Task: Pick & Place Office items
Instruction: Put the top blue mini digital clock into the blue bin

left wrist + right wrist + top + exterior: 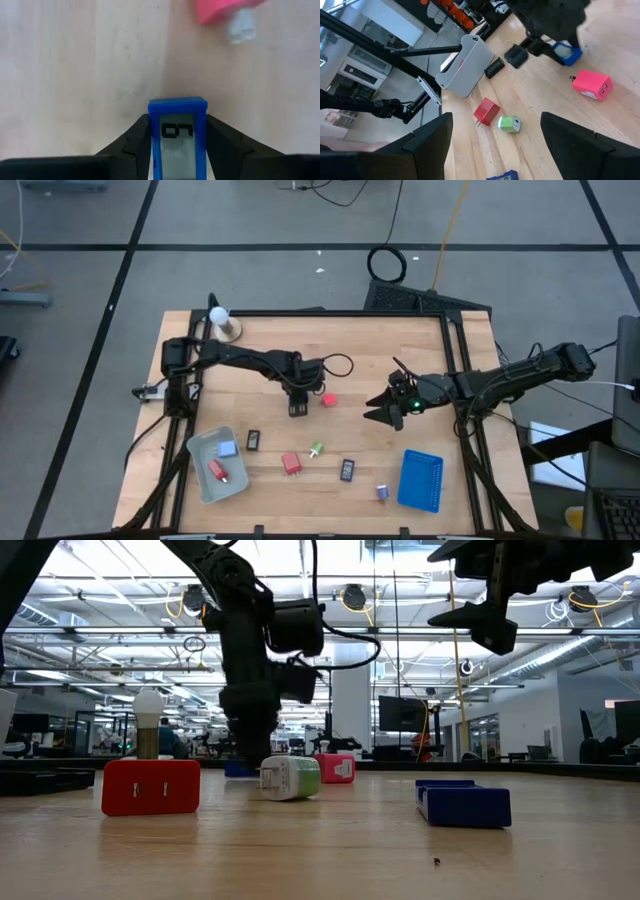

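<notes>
My left gripper (298,406) stands mid-table, shut on a small blue block with a grey display (177,135). A pink block with a white plug (328,399) lies just to its right. My right gripper (385,412) hangs open and raised above the table's right half, touching nothing. On the wood near the front lie a black rectangle (253,440), a red block (291,464), a green-white bit (316,449), a dark rectangle (347,470) and a purple bit (382,492). A light-blue block (227,449) and a red block (217,471) sit in the grey tray (200,448). My left gripper pinches the blue display block by its two long sides (151,131), one finger (131,142) on each. The fingers come from above, pointing down, and lie along the block. The block's lower end (238,769) is at the tabletop; whether it rests there I cannot tell.
A blue tray (420,479) lies at the front right. A white ball on a wooden base (222,320) stands at the far left corner. Black frame rails (458,370) run along the table's sides. Bare wood stretches across the far half.
</notes>
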### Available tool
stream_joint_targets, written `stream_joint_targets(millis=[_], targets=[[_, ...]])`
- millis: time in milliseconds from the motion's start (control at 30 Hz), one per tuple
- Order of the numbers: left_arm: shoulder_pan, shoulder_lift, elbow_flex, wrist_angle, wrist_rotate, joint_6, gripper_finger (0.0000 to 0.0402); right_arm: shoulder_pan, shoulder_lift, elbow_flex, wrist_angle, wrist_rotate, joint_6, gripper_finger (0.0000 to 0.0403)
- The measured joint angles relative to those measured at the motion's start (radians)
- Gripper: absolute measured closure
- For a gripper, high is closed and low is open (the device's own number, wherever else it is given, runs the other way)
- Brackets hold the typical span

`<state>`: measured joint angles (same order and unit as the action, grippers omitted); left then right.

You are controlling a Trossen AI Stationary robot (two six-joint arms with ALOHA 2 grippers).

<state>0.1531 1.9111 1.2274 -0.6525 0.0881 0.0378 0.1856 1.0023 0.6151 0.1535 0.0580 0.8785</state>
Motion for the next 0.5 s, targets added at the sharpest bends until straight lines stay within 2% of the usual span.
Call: stream_joint_targets(millis=[133,267,500], targets=[[0.011,-0.080,0.002,0.000,0.042,-0.059,0.0256,0.000,0.000,0.000,0.005,0.020,-0.001,0.0110],[0.021,-0.149,0.002,0.019,0.081,-0.139,0.0256,0.000,0.000,-0.001,0.082,0.022,-0.037,0.0110],[0.037,-0.224,0.004,0.115,0.246,-0.289,0.0256,-0.002,0.000,0.000,0.245,0.025,-0.181,0.0110]])
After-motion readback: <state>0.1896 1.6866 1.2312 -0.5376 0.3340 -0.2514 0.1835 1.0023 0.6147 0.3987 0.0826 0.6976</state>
